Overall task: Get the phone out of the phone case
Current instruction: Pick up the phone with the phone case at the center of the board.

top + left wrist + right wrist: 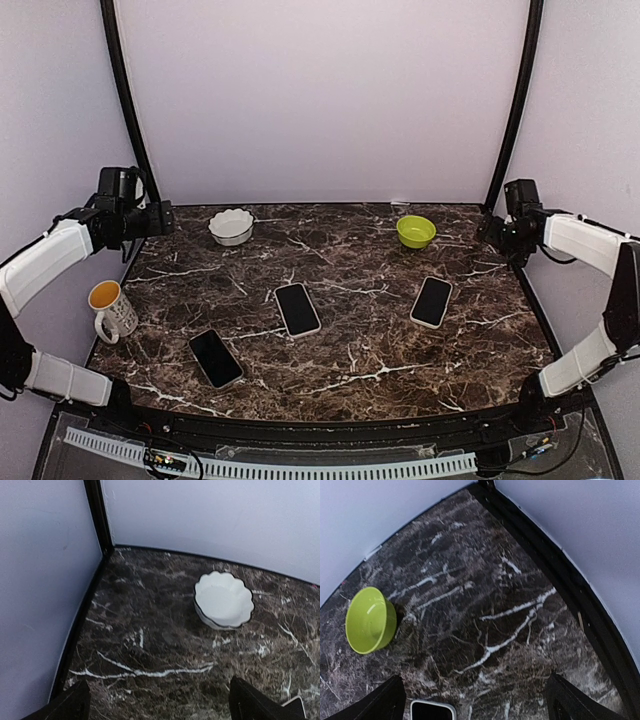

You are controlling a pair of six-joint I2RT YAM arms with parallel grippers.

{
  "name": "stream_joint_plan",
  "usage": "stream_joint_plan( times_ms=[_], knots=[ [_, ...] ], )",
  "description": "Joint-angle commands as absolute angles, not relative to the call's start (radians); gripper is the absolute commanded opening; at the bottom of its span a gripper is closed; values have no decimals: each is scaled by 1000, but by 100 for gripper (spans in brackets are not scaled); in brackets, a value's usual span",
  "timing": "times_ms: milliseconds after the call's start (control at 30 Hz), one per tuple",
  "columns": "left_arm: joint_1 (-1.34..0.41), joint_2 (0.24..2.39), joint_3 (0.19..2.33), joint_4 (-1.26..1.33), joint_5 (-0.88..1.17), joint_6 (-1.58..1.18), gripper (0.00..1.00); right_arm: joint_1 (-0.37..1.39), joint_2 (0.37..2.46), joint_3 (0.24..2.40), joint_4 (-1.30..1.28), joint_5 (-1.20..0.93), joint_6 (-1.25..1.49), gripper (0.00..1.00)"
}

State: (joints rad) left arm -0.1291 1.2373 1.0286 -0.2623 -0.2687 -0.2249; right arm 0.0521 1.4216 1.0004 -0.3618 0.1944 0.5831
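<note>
Phone (433,713) cut off below, case (433,702) possibly white

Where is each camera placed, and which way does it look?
Top external: above and behind the arms, looking down on the marble table; both arms show, left gripper and right gripper open.
Left wrist: on the left arm, facing the far left corner; its fingers show.
Right wrist: on the right arm, facing the far right corner; its fingers show.
Shared: white scalloped bowl, top and left wrist; green bowl, top and right wrist.
</note>
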Motion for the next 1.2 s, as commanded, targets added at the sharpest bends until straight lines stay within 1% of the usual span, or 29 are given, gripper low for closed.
stream_joint_plan(
  times_ms=[0,67,200,367,500,567,733,933,1167],
  knots=[
    [-133,1203,988,-508,-61,-263,99,109,1419,1067,-591,202,678,98],
    [-133,1203,959,-538,-13,-263,99,146,1429,1099,-657,215,694,99],
    [-134,1204,916,-577,-21,-265,99,217,1472,1161,-782,204,716,99],
    [-135,1163,845,-532,-13,-296,99,309,1518,1177,-867,147,756,98],
    [-180,1143,861,-551,-55,-308,99,360,1603,1221,-918,104,807,99],
    [-220,1154,864,-556,-116,-305,99,388,1650,1251,-939,96,830,99],
    [-280,1210,883,-596,-175,-328,99,460,1760,1306,-941,78,859,99],
    [-291,1275,888,-606,-155,-331,99,480,1807,1273,-870,46,864,99],
    [-291,1220,858,-560,-165,-301,99,479,1827,1213,-869,131,824,99]
  ],
)
